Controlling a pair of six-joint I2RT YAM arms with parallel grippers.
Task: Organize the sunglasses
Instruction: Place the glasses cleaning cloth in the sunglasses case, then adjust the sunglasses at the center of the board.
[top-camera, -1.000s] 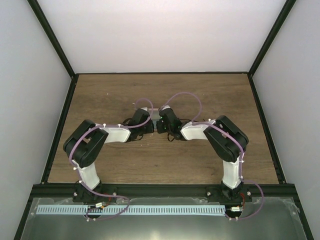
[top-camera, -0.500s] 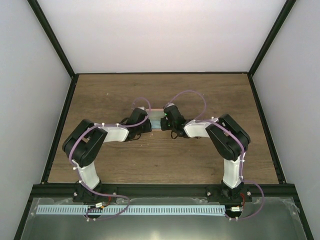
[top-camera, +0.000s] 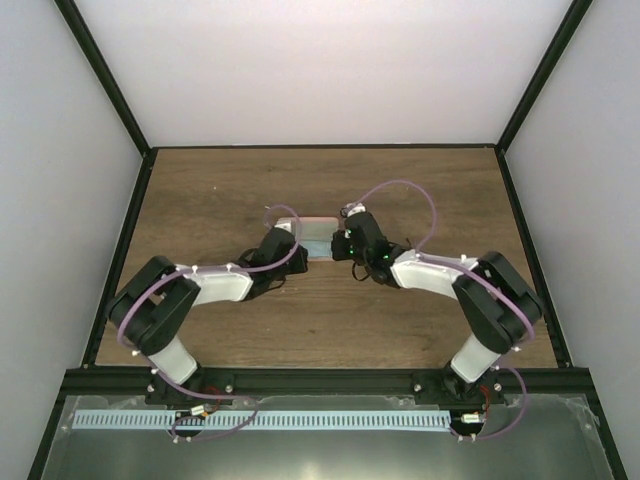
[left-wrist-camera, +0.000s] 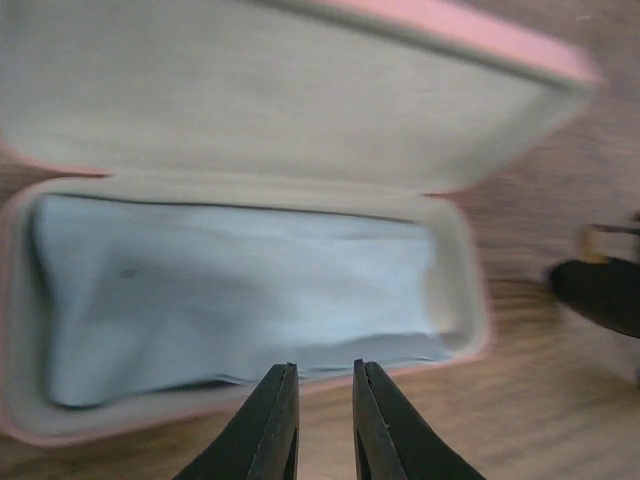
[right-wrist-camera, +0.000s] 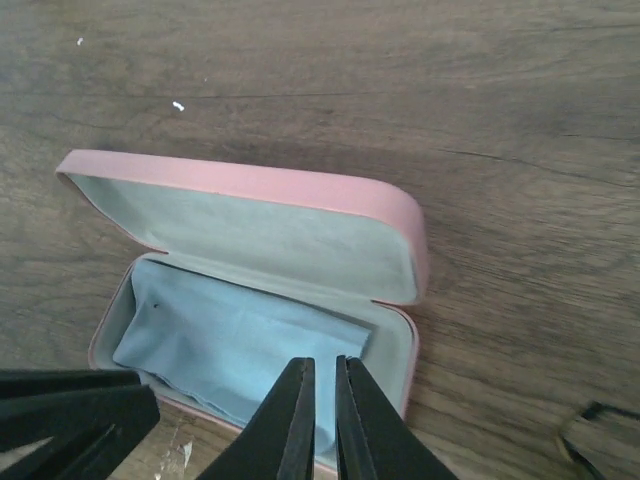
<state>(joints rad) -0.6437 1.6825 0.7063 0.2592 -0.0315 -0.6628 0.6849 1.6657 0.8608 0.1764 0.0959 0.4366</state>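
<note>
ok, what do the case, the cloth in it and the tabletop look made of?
Case: rigid pink shell, matte, probably plastic or leatherette over a hard form. It holds its shape while open, and the lining looks pale and felt-like.
Cloth: thin light blue fabric, likely microfibre. It lies in soft wrinkles.
Tabletop: brown wood grain with a low sheen. Veneer or laminate, can't tell which.

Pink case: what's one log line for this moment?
case: open | cloth: inside | sunglasses: on table, outside | left gripper: nearly shut, empty | right gripper: shut, empty
</note>
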